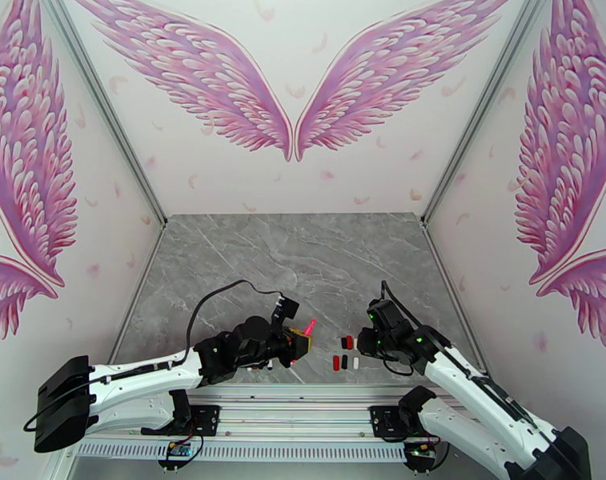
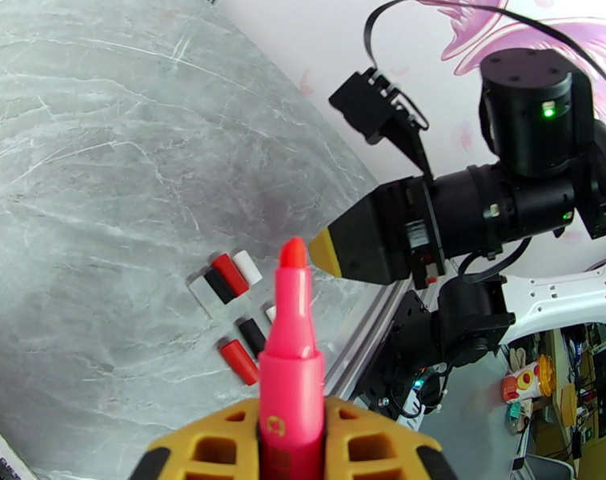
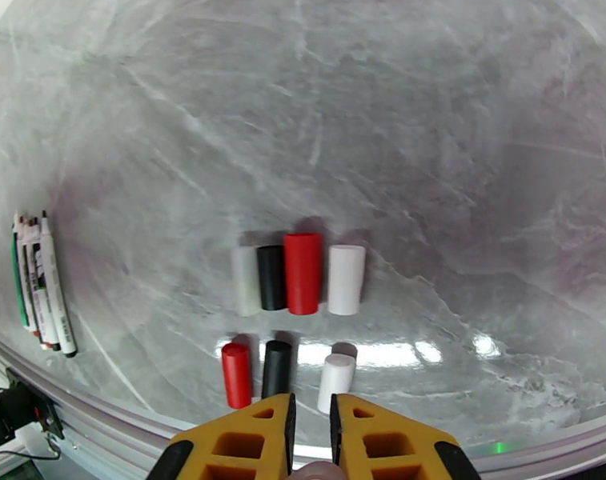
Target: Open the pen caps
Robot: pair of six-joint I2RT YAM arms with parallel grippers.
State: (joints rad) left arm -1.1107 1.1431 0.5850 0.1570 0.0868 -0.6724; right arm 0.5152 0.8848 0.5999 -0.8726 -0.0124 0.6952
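Left wrist view: the left gripper [image 2: 293,434] has its yellow fingers [image 2: 214,450] clamped on an uncapped pink pen [image 2: 290,370], with its tip pointing away from the camera. Beyond the tip, and apart from it, the right gripper [image 2: 320,253] points its fingers, slightly open, toward the pen. Seven pen caps [image 3: 303,274] lie on the grey marble desk [image 3: 431,138] in two rows: whitish, black, red and white behind, and red, black and white in front. In the right wrist view the right fingers hang just short of the front row. More pens [image 3: 38,290] lie side by side near the desk's front edge.
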